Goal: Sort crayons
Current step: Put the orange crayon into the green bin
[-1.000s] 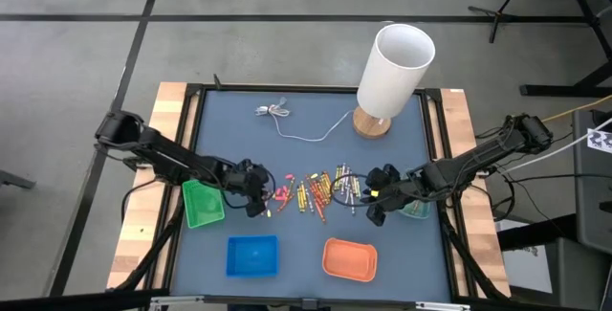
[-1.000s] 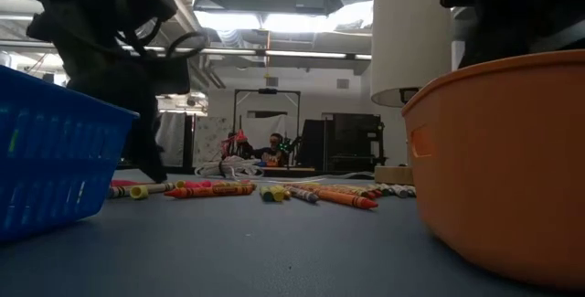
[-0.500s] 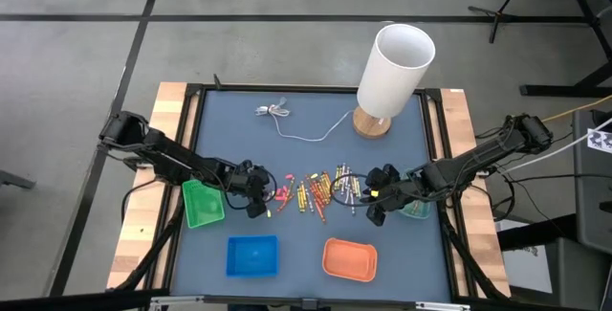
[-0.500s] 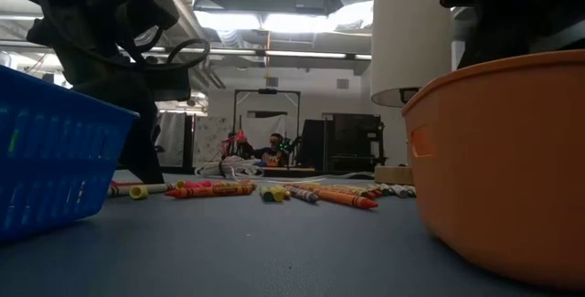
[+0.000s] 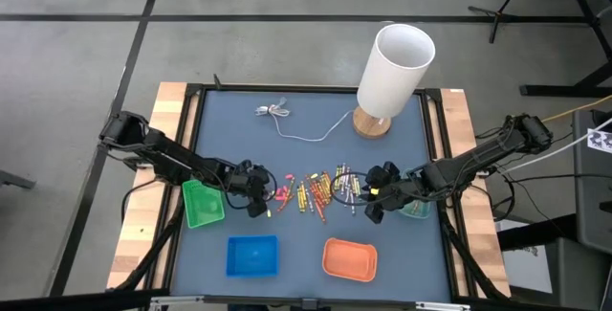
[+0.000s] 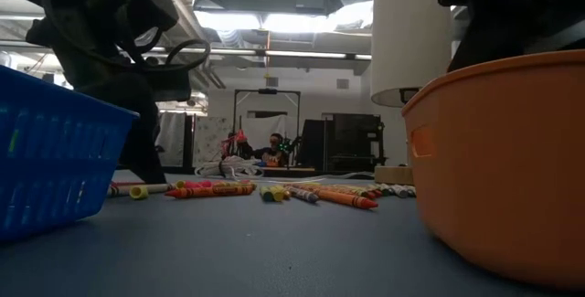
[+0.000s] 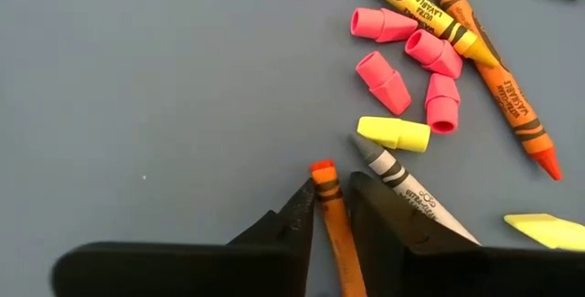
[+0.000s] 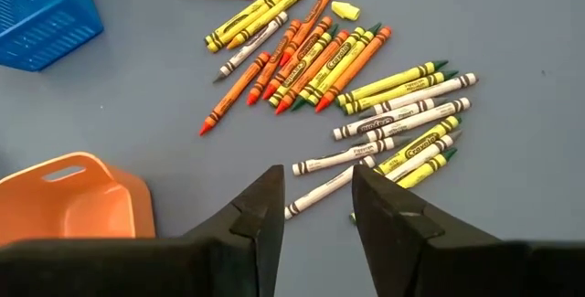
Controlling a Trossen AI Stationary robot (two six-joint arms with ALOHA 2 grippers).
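Note:
The crayons lie loose in a strip on the blue mat: orange, yellow, white and grey sticks, with pink and yellow stubs at the left end. My left gripper is at that left end, shut on an orange crayon. A grey crayon lies just beside one of its fingers. My right gripper hangs open above the strip's right end, over white and yellow crayons, touching nothing. My left gripper pinches the orange crayon between its two fingers, close behind the crayon's tip end, which sticks out past the fingertips. The fingers slant down from the table's left and lie along the crayon. Whether the crayon is off the mat I cannot tell.
A green tray stands left of my left gripper, with a blue tray and an orange tray along the near edge. A small teal tray sits under my right arm. A white lamp and its white cable stand far back.

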